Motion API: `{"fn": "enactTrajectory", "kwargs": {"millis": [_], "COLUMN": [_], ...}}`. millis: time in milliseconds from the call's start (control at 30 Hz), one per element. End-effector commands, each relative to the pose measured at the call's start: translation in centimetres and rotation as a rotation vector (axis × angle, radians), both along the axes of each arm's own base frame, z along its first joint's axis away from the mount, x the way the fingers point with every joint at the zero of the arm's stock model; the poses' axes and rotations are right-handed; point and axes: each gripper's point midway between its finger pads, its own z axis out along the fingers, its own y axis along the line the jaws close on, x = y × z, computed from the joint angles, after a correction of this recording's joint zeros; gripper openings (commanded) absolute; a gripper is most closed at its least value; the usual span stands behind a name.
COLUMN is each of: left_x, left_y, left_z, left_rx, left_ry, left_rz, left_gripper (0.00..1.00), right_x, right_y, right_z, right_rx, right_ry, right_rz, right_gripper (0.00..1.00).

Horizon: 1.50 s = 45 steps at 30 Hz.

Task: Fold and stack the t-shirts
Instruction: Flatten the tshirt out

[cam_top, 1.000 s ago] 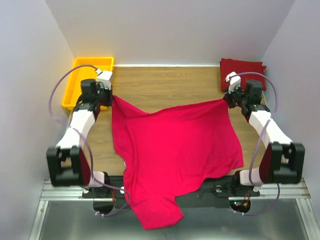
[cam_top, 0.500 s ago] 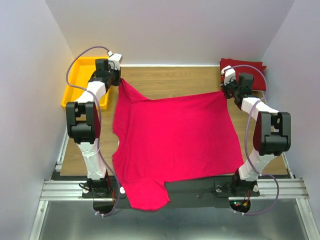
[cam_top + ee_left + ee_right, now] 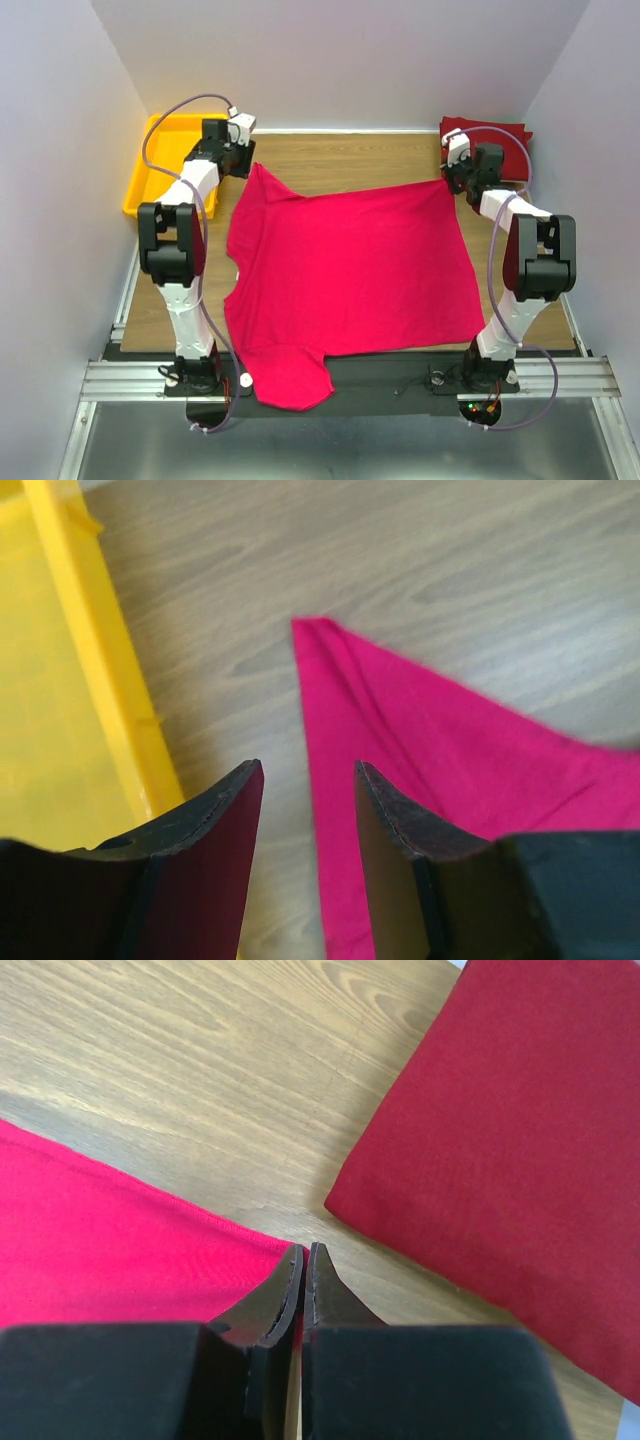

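The magenta-pink t-shirt point(image 3: 345, 265) lies spread flat over the wooden table, its lower part hanging over the near edge. My left gripper point(image 3: 246, 162) is open just above the shirt's far-left corner point(image 3: 330, 670), which rests on the wood; nothing is pinched between its fingers point(image 3: 225, 800). My right gripper point(image 3: 305, 1252) is shut on the shirt's far-right corner point(image 3: 449, 183). The crimson t-shirt point(image 3: 500, 1140) sits folded at the back right point(image 3: 495, 132), just beyond the right gripper.
A yellow tray point(image 3: 140, 185) stands at the back left, its rim point(image 3: 95, 650) right beside the left fingers. Both arms reach far back along the table's sides. Grey walls close in left, right and behind.
The left gripper has opened and let go of the shirt's far-left corner, which now lies on the table. Both arms carried the shirt farther back, and it flattened out.
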Motion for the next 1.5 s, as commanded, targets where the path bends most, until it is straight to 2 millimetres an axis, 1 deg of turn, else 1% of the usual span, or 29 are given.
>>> {"fn": "enactTrajectory", "kwargs": {"millis": [0, 33, 67, 100, 133, 167, 200, 267, 400, 533, 667, 700, 733, 833, 867, 933, 967, 1067, 1100, 1133, 1167, 1200, 1233, 1267, 1300, 1367, 1400, 1433, 1467], "left_x": [-5.5, -7.1, -8.3, -10.3, -11.5, -12.8, -14.5, -16.6, -18.3, -19.1, -20.2, -20.3, -20.5, -20.8, -20.7, -20.3, -20.0, -18.2, -18.3, -17.5, -17.9, -17.1, -16.9, -17.1, -16.0, -15.3, -14.1, -13.4, -12.3], "left_y": [1.9, 2.0, 2.1, 2.2, 2.3, 2.4, 2.5, 2.9, 3.4, 3.9, 4.1, 4.1, 4.1, 4.6, 5.1, 5.9, 6.7, 8.2, 8.2, 7.9, 7.3, 6.1, 5.4, 4.0, 3.1, 1.7, 0.6, 0.2, -0.3], "left_z": [5.3, 4.4, 3.7, 1.6, 1.5, 0.5, -1.4, -3.0, -5.5, -7.7, -9.0, -9.2, -9.8, -10.7, -10.8, -10.7, -10.5, -8.7, -8.6, -7.7, -7.4, -6.2, -5.3, -4.5, -2.6, -0.6, 1.3, 2.6, 3.2], "left_rx": [0.093, 0.103, 0.107, 0.115, 0.122, 0.124, 0.129, 0.139, 0.155, 0.178, 0.185, 0.185, 0.186, 0.210, 0.227, 0.251, 0.278, 0.348, 0.353, 0.345, 0.328, 0.286, 0.265, 0.220, 0.199, 0.164, 0.129, 0.111, 0.085], "left_ry": [-0.033, 0.014, 0.044, 0.110, 0.125, 0.168, 0.222, 0.278, 0.336, 0.395, 0.439, 0.444, 0.466, 0.495, 0.493, 0.486, 0.482, 0.424, 0.427, 0.406, 0.430, 0.398, 0.379, 0.376, 0.329, 0.290, 0.240, 0.208, 0.179], "left_rz": [-0.029, -0.044, -0.048, -0.059, -0.064, -0.065, -0.069, -0.064, -0.044, -0.025, -0.027, -0.028, -0.033, -0.023, -0.014, 0.008, 0.028, 0.075, 0.064, 0.044, 0.008, -0.046, -0.077, -0.147, -0.175, -0.228, -0.246, -0.255, -0.235], "left_gripper": [0.53, 0.53, 0.53, 0.53, 0.53, 0.53, 0.53, 0.53, 0.53, 0.52, 0.49, 0.46, 0.39, 0.20, 0.09, 0.01, 0.00, 0.00, 0.00, 0.00, 0.12, 0.21, 0.30, 0.48, 0.50, 0.52, 0.52, 0.52, 0.52], "right_x": [1.8, 1.9, 1.9, 2.1, 2.1, 2.1, 2.2, 2.2, 2.2, 2.1, 2.0, 2.0, 2.0, 1.9, 1.9, 1.9, 1.9, 1.8, 1.9, 1.9, 1.9, 1.9, 1.9, 1.9, 1.9, 1.9, 1.9, 1.9, 1.9], "right_y": [-0.8, -0.8, -0.8, -0.8, -0.8, -0.7, -0.7, -0.7, -0.7, -0.9, -0.9, -1.0, -1.0, -1.1, -1.2, -1.2, -1.3, -1.4, -1.4, -1.4, -1.3, -1.4, -1.4, -1.4, -1.4, -1.5, -1.5, -1.5, -1.4], "right_z": [2.6, 2.4, 2.4, 2.4, 2.2, 2.2, 2.2, 2.2, 2.2, 2.0, 1.9, 1.9, 1.9, 1.7, 1.7, 1.6, 1.6, 1.2, 1.2, 1.1, 1.1, 0.9, 0.9, 0.8, 0.7, 0.5, 0.3, 0.2, 0.0], "right_rx": [-0.005, -0.004, -0.003, 0.005, 0.006, 0.007, 0.009, 0.013, 0.010, 0.000, -0.008, -0.015, -0.017, -0.025, -0.027, -0.032, -0.035, -0.044, -0.045, -0.045, -0.046, -0.047, -0.047, -0.047, -0.048, -0.052, -0.053, -0.053, -0.053], "right_ry": [-0.080, -0.075, -0.074, -0.074, -0.071, -0.068, -0.069, -0.067, -0.065, -0.061, -0.057, -0.057, -0.057, -0.052, -0.054, -0.053, -0.052, -0.046, -0.046, -0.045, -0.044, -0.041, -0.041, -0.038, -0.036, -0.032, -0.028, -0.027, -0.022], "right_rz": [-0.029, -0.030, -0.032, -0.036, -0.038, -0.035, -0.035, -0.034, -0.036, -0.038, -0.034, -0.034, -0.035, -0.038, -0.038, -0.039, -0.039, -0.040, -0.039, -0.039, -0.037, -0.036, -0.036, -0.036, -0.037, -0.038, -0.037, -0.037, -0.033], "right_gripper": [0.01, 0.00, 0.01, 0.01, 0.01, 0.01, 0.01, 0.01, 0.01, 0.01, 0.01, 0.01, 0.01, 0.01, 0.01, 0.01, 0.01, 0.01, 0.01, 0.01, 0.01, 0.01, 0.01, 0.01, 0.00, 0.01, 0.00, 0.01, 0.00]}}
